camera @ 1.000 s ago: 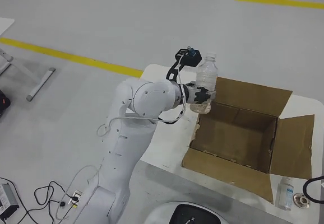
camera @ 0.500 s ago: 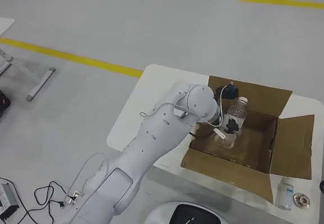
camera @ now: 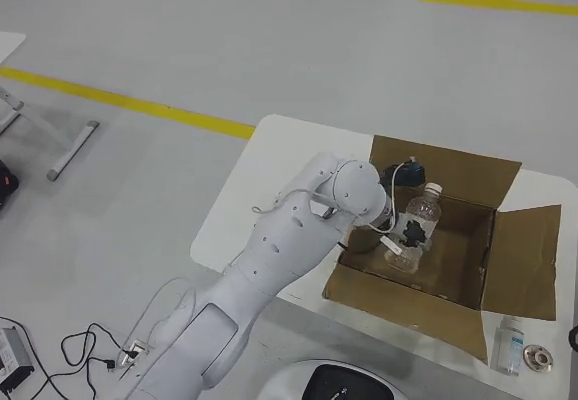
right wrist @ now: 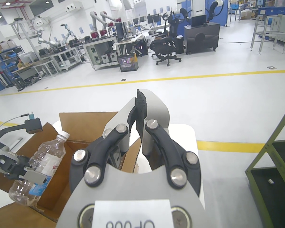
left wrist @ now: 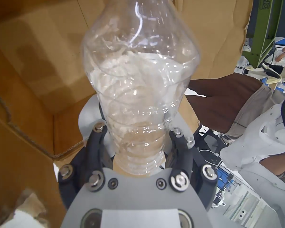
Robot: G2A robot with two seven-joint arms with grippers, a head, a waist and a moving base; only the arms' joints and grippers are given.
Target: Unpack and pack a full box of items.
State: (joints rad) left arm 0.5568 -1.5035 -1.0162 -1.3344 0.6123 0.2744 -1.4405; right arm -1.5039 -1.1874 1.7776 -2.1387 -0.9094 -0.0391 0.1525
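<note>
My left gripper (camera: 406, 234) is shut on a clear plastic water bottle (camera: 415, 228) and holds it tilted inside the open cardboard box (camera: 469, 170), low over the box floor. Up close, the bottle (left wrist: 139, 72) sits between the dark fingers (left wrist: 96, 148) of the left gripper (left wrist: 136, 143), with box walls (left wrist: 26, 48) around it. My right gripper (right wrist: 139, 110) is shut with nothing in it, raised off to the side of the table; past it, the bottle (right wrist: 40, 164) hangs in the box (right wrist: 85, 122).
A small clear bottle (camera: 509, 345) and a round metal piece (camera: 538, 357) lie on the white table (camera: 269, 170) beside the box's near right corner. The box flaps (camera: 524, 260) stand open. A green rack (right wrist: 270, 157) stands close to the right gripper.
The left arm swung the bottle from above the box's left rim down into the box, then lowered it a little more. The right arm's cable at the table's right edge has drawn back.
</note>
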